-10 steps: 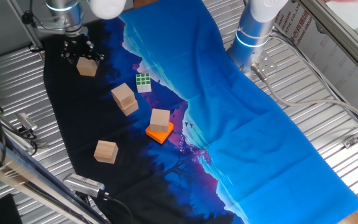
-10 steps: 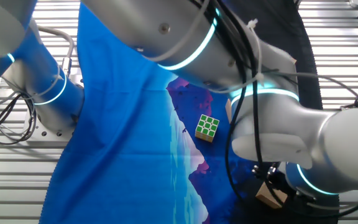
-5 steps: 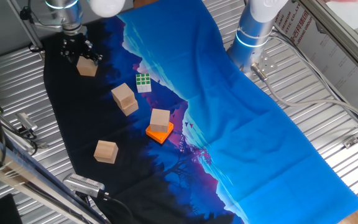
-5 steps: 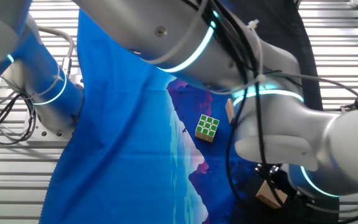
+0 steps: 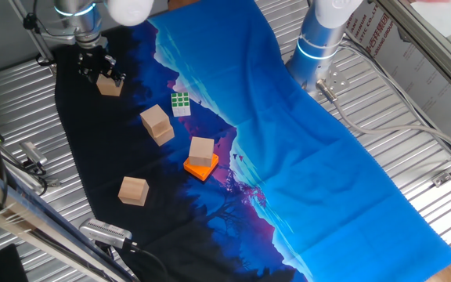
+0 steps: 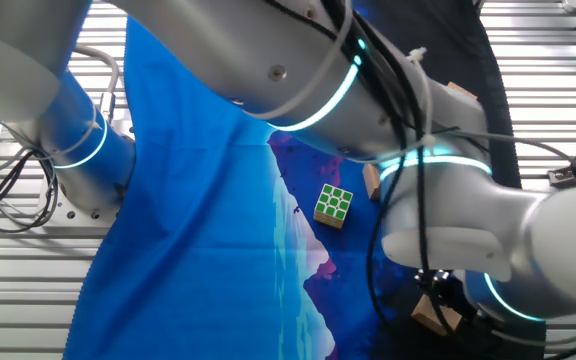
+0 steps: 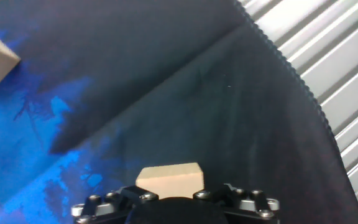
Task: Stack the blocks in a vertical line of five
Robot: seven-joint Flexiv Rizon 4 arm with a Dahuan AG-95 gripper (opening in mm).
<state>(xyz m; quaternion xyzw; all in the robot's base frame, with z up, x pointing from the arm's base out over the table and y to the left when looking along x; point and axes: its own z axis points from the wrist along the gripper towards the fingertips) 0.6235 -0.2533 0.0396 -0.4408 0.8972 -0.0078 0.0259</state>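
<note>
While the gripper (image 5: 100, 69) hangs right over the far block (image 5: 110, 85), I take this for the pick-up step, with the stack hardly begun. From the hand view that block (image 7: 169, 177) sits at the bottom edge, tight against the hand, and the fingers show on either side of it, but I cannot tell whether the jaws are clenched on it or merely around it.

Taking the puzzle cube (image 5: 180, 103) as my mark: the far block lies well off to its left, at the back of the dark cloth (image 5: 92, 157). Just beside the cube, to its front left, two blocks (image 5: 156, 124) already sit one upon the other, a little askew. Further to the front, another block (image 5: 201, 150) rests on the orange square (image 5: 201, 167). A last block (image 5: 133, 190) lies alone, well to the cube's front left.

My guess is that the next move calls for a firm grip, a straight lift, then a carry to the pair beside the cube, with a square set-down on top.
</note>
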